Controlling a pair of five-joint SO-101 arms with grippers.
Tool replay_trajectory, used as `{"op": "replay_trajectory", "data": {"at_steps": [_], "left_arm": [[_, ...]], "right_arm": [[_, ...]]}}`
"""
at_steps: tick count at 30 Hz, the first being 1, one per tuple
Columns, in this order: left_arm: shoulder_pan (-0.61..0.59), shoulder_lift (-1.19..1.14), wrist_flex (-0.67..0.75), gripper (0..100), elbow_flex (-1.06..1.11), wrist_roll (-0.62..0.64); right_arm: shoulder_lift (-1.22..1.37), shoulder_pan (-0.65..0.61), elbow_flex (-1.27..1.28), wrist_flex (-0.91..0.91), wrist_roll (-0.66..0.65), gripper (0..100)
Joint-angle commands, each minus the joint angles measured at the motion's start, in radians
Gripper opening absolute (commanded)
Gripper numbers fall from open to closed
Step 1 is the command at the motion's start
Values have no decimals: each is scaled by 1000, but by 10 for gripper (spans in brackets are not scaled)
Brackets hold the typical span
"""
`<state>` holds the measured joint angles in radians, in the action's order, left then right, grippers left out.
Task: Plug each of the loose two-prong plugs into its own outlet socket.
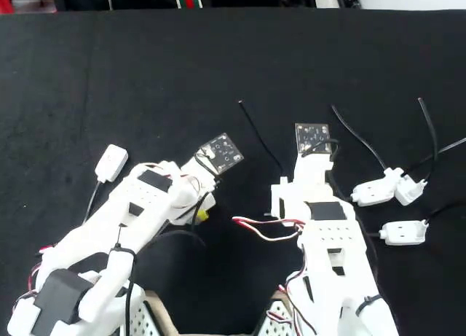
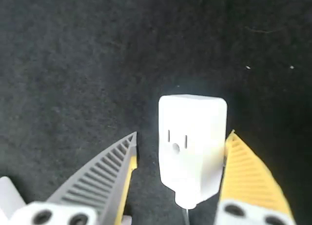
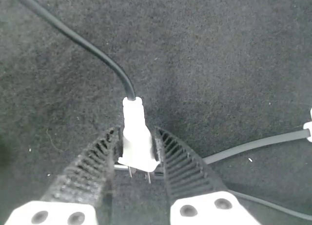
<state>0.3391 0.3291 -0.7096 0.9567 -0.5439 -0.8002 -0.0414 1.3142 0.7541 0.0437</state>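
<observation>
Right wrist view had the two-prong plug [image 3: 138, 142] pinched in the right gripper [image 3: 136, 132]. The black ribbed fingers [image 3: 87, 171] pressed on both its sides, the two prongs pointed back toward the wrist, and its black cord [image 3: 78, 37] curved away over the black table [image 1: 145, 73]. From above, that cord [image 1: 258, 135] ran in from the middle of the table and went under the wrist of the right arm [image 1: 328, 227], so the plug sat just right of the table's centre.

Beside it, the left gripper [image 2: 183, 134] stood spread around a white outlet socket [image 2: 192, 142] lying slots-up. The yellow finger [image 2: 246, 176] touched one side, and the grey finger [image 2: 105, 176] stood a little apart from the other.

Farther out, a second white socket [image 1: 111, 162] lay near the table's left edge beside the left arm [image 1: 138, 205]. Near the right edge lay what looked like a joined plug and socket [image 1: 384, 188], though I couldn't be sure from there. A lone white block on a cord [image 1: 403, 232] lay just in front of them.
</observation>
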Motion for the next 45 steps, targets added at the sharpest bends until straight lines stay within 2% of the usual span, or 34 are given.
{"op": "replay_trajectory", "data": {"at_steps": [1,7,13,45], "left_arm": [[-36,37,15,284,-38,2],[-104,35,23,284,-71,2],[-147,37,107,238,-45,2],[-249,38,100,234,-114,8]], "right_arm": [[-19,12,-42,-8,-9,12],[-19,12,-42,-8,-9,12],[-19,12,-42,-8,-9,12],[-19,12,-42,-8,-9,12]]}}
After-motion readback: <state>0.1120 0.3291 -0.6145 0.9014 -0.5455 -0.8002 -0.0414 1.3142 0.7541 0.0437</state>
